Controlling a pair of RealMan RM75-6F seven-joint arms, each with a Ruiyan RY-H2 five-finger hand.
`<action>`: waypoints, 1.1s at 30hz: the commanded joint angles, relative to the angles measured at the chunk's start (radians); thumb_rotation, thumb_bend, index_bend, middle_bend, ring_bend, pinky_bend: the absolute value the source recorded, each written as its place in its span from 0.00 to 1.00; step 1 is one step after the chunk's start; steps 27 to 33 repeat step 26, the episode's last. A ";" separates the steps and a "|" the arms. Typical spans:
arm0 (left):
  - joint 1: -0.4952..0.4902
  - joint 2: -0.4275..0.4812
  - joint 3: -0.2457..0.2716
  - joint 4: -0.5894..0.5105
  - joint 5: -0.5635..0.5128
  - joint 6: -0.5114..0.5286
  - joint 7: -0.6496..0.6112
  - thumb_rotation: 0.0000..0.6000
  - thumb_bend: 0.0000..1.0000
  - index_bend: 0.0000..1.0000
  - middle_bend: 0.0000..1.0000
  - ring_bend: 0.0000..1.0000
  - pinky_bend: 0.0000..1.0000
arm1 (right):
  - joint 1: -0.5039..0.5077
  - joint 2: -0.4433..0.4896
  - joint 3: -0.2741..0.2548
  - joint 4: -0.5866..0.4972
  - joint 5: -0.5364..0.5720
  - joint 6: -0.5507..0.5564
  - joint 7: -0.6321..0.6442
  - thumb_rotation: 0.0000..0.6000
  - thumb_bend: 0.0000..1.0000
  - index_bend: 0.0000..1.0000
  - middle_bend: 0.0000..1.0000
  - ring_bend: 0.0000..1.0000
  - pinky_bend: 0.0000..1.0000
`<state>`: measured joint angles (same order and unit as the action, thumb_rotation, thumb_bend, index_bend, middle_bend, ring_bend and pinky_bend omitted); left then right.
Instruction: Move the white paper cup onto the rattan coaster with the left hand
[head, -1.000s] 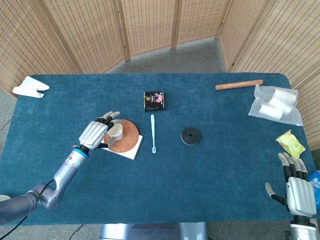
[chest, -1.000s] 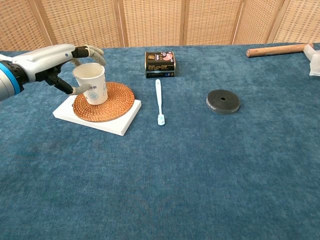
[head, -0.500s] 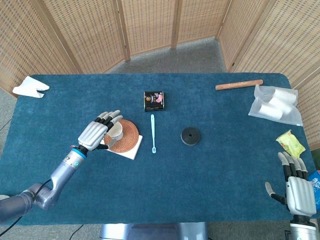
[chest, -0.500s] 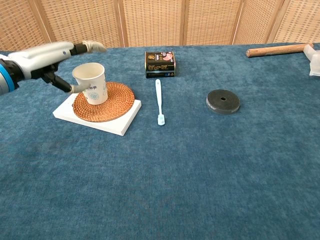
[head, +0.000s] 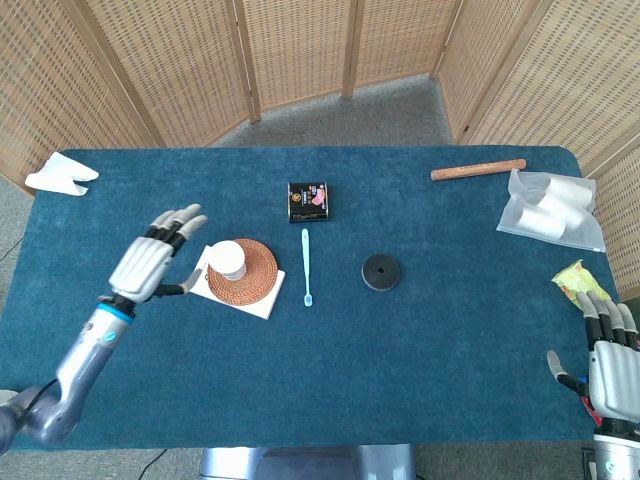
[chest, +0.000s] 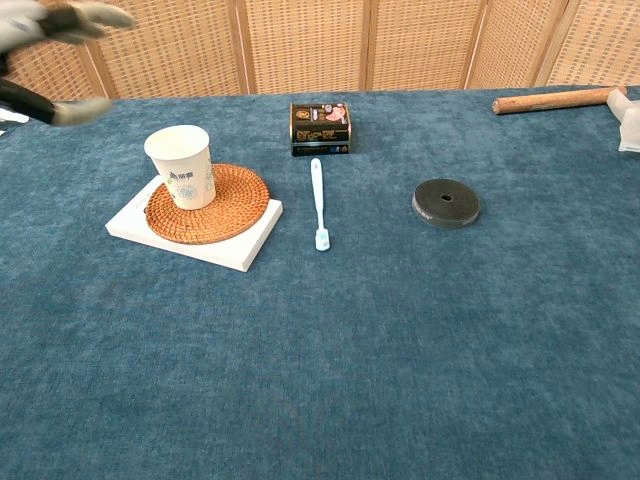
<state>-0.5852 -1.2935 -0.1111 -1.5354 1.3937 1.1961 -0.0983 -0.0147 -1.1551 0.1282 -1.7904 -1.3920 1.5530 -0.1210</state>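
Observation:
The white paper cup (head: 230, 260) (chest: 181, 165) stands upright on the left part of the round rattan coaster (head: 246, 272) (chest: 215, 205), which lies on a white block (chest: 135, 222). My left hand (head: 150, 260) (chest: 55, 60) hovers to the left of the cup, apart from it, fingers spread and holding nothing. In the chest view it shows only blurred at the top left corner. My right hand (head: 610, 365) hovers open at the bottom right edge of the head view, far from the cup.
A light blue toothbrush (head: 306, 265) lies right of the coaster. A small dark box (head: 308, 200) sits behind it, a black disc (head: 380, 271) further right. A wooden stick (head: 478, 170), a plastic bag (head: 550, 210), a green packet (head: 580, 285) and a white cloth (head: 60, 174) lie near the table's edges.
My left hand has let go of the cup and drawn back to the left and upward. The cup stays on the coaster. The right hand has moved slightly higher and further right in the head view.

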 joint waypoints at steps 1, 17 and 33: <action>0.107 0.104 0.020 -0.126 -0.032 0.108 0.062 0.82 0.47 0.00 0.00 0.00 0.00 | 0.010 -0.001 0.005 0.003 -0.001 -0.006 -0.015 1.00 0.35 0.00 0.00 0.00 0.00; 0.497 0.229 0.202 -0.288 0.072 0.490 0.117 0.82 0.47 0.04 0.00 0.00 0.00 | 0.052 -0.065 -0.018 0.027 -0.047 -0.045 -0.034 1.00 0.37 0.00 0.00 0.00 0.00; 0.559 0.206 0.198 -0.248 0.099 0.514 0.096 0.82 0.47 0.05 0.00 0.00 0.00 | 0.067 -0.068 -0.029 0.016 -0.066 -0.057 -0.053 1.00 0.37 0.00 0.00 0.00 0.00</action>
